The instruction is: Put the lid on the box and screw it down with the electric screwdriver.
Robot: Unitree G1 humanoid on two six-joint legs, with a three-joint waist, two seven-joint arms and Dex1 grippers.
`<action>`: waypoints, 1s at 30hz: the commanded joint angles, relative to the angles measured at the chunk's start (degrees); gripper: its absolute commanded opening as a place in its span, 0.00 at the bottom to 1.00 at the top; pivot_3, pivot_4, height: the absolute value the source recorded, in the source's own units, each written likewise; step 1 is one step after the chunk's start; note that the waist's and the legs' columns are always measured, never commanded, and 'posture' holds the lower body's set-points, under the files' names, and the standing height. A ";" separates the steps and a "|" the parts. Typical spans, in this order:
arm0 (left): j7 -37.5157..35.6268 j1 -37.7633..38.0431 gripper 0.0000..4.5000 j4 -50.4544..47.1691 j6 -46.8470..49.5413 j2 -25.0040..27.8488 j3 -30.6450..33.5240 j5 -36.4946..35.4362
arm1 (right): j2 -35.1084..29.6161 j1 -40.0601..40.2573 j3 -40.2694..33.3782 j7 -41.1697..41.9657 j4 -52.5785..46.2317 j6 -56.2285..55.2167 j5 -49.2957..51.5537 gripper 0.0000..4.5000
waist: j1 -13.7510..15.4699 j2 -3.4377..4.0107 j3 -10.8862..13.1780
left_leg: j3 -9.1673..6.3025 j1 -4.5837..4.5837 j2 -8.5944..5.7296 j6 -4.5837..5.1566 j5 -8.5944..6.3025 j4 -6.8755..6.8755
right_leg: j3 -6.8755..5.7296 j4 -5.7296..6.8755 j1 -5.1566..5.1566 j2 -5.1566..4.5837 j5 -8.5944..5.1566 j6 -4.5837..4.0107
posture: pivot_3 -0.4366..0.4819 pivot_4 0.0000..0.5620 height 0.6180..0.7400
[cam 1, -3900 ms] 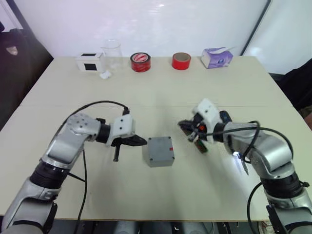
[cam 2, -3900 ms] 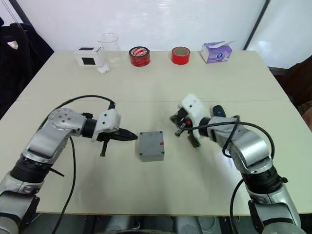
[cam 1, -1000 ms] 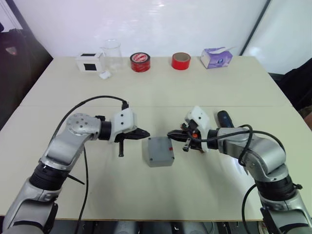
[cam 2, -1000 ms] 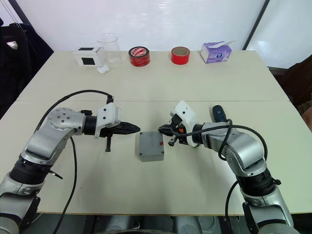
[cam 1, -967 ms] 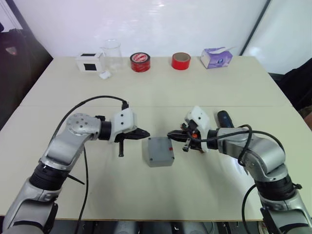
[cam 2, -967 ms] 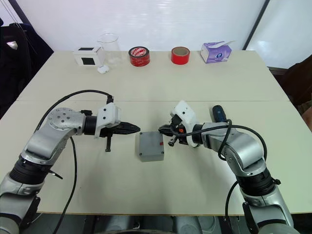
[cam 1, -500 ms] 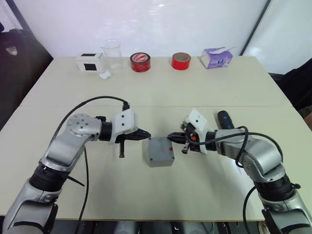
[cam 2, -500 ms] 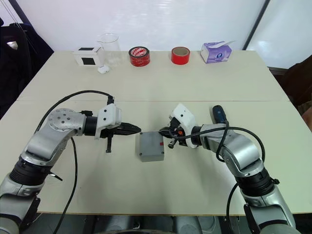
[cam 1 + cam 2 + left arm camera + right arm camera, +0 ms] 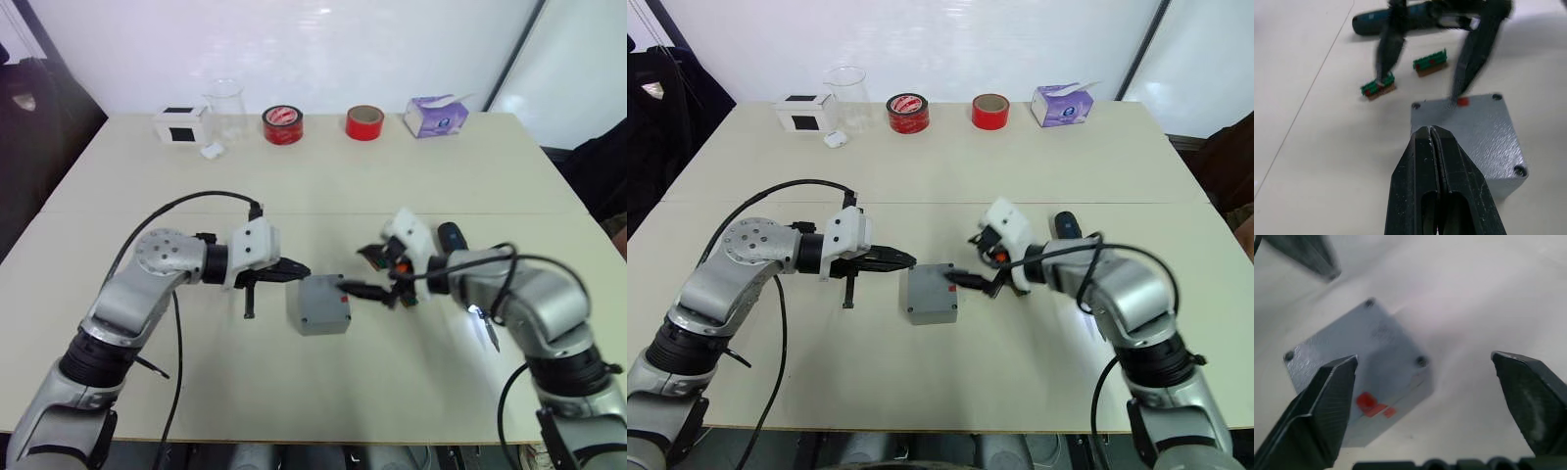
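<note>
The left claw [image 9: 297, 270] is clenched, its two black fingers pressed flat together with nothing between them. It points at the left edge of the box [image 9: 319, 304], just short of it, near the centre of the frame.

The right claw [image 9: 367, 271] is spread wide and grasps nothing. One finger [image 9: 357, 288] reaches to the box's right edge, by the red mark, with its tip over the lid [image 9: 1469, 128]; whether it touches I cannot tell. The other finger sits apart, above the table [image 9: 323, 186].

One grey box sits at the centre of the frame. Its lid is already on top, square with the body, with a screw hole at each of the four corners. The one red mark is on the side facing the right claw.

One screwdriver [image 9: 1065, 224] lies on the table right of centre, behind the right arm and well apart from the box. In the left wrist view it lies beyond the box, with two small green parts [image 9: 1378, 87] on the table between them.

Along the upper edge of the table there are, left to right, one white box [image 9: 182, 124] with a black square, one clear cup [image 9: 225, 108], two red tape rolls [image 9: 282, 124], and one purple tissue pack [image 9: 436, 116]. A small white piece [image 9: 210, 151] lies just in front of the white box.
</note>
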 commanded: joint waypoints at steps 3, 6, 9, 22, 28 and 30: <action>0.34 -2.73 0.00 -3.45 1.15 -1.54 2.00 -4.04 | -12.46 -8.97 -2.71 -0.99 5.64 17.08 0.05 0.99 | 0.01 -0.03 0.00 | -0.03 0.00 0.00 0.00 0.00 0.02 | -0.02 -0.03 0.04 0.00 0.00 -0.01 | 0.48 0.27 0.99; 0.71 -3.48 0.00 -3.59 1.27 -2.53 1.89 -4.85 | -19.02 -11.57 2.56 -0.32 10.14 21.91 -1.08 0.99 | -0.07 -0.02 0.00 | -0.01 0.00 -0.02 0.01 0.00 0.00 | -0.01 -0.06 0.04 -0.02 -0.01 -0.01 | 0.48 0.27 0.99; 1.25 -3.47 0.00 -3.48 0.71 -3.03 1.30 -4.39 | -21.68 -12.81 7.35 -0.61 13.55 22.72 -2.55 0.99 | -0.45 -0.02 0.00 | 0.06 0.02 -0.02 0.01 -0.01 0.00 | 0.04 -0.07 0.03 0.02 -0.01 -0.01 | 0.48 0.27 0.99; 8.87 -2.65 0.00 -17.65 10.84 -2.68 2.35 -8.21 | -20.08 -17.93 20.29 3.93 30.92 22.31 -5.42 0.99 | -0.17 -0.03 0.01 | 0.08 -0.01 0.00 0.02 -0.01 -0.01 | 0.08 -0.10 -0.01 0.01 0.00 0.00 | 0.48 0.27 0.99; 12.09 -3.94 0.00 -20.16 14.67 -2.96 1.74 -9.62 | -17.54 -19.30 24.44 5.53 35.96 19.04 -8.17 0.69 | -0.17 -0.03 0.01 | 0.06 0.00 0.00 0.02 -0.01 0.00 | 0.07 -0.06 -0.01 0.04 0.00 0.00 | 0.48 0.27 0.99; 12.36 -4.63 0.00 -18.91 14.49 -3.37 0.99 -9.18 | -17.14 -19.49 25.27 6.21 36.90 18.08 -9.11 0.51 | -0.19 -0.03 0.01 | 0.07 0.00 -0.02 0.02 -0.01 0.00 | 0.07 -0.06 -0.01 0.05 0.00 0.00 | 0.48 0.27 0.99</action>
